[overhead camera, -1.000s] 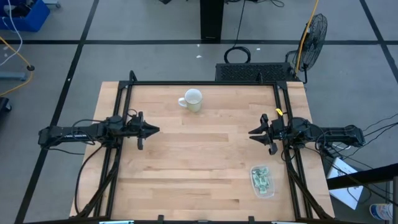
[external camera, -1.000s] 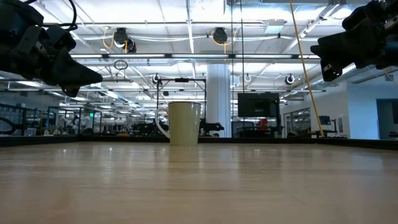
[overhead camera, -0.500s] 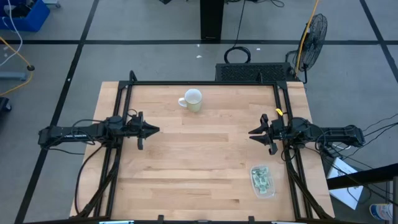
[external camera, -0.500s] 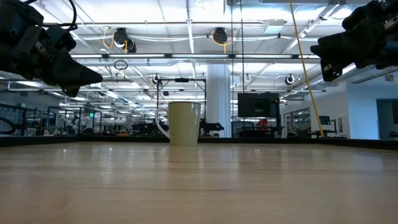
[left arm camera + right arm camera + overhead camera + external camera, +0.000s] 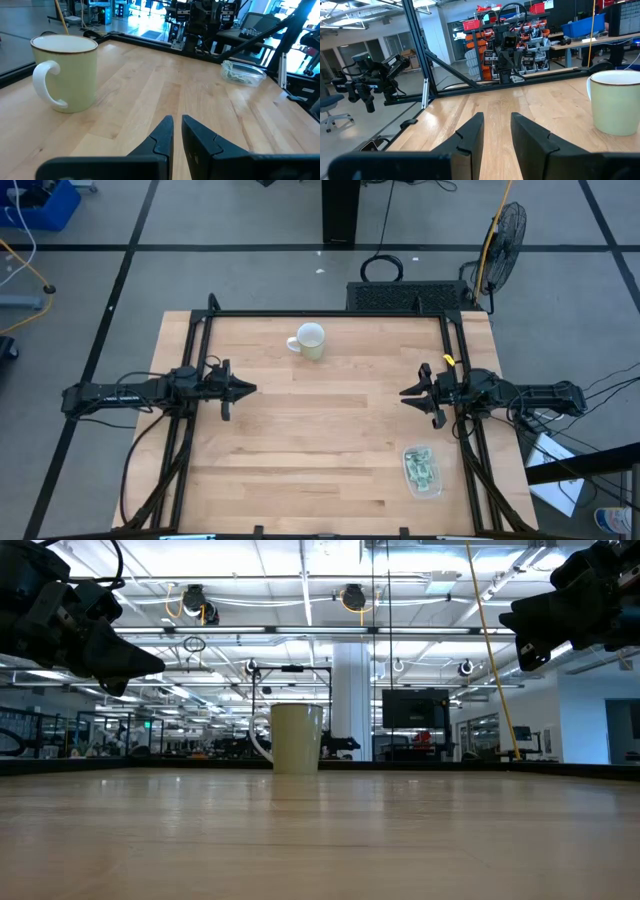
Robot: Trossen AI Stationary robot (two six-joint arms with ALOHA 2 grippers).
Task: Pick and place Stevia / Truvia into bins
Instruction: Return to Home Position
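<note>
The clear plastic tub (image 5: 421,470) stands on the table near its right, near corner and holds several pale green and white packets (image 5: 422,468). It also shows in the left wrist view as the tub (image 5: 243,73), lying on its base. I see no packets on the bare wood. My left gripper (image 5: 250,389) hovers over the table's left side, fingers nearly together (image 5: 177,121), holding nothing. My right gripper (image 5: 404,393) hovers over the right side, on the far side of the tub, with a narrow gap between its fingers (image 5: 496,119), empty.
A cream mug (image 5: 309,340) stands upright near the middle of the table's far edge, also seen as the mug (image 5: 67,70) and the mug (image 5: 615,102). A black frame (image 5: 330,314) runs round the table's far and side edges. Bare wood lies between the two grippers.
</note>
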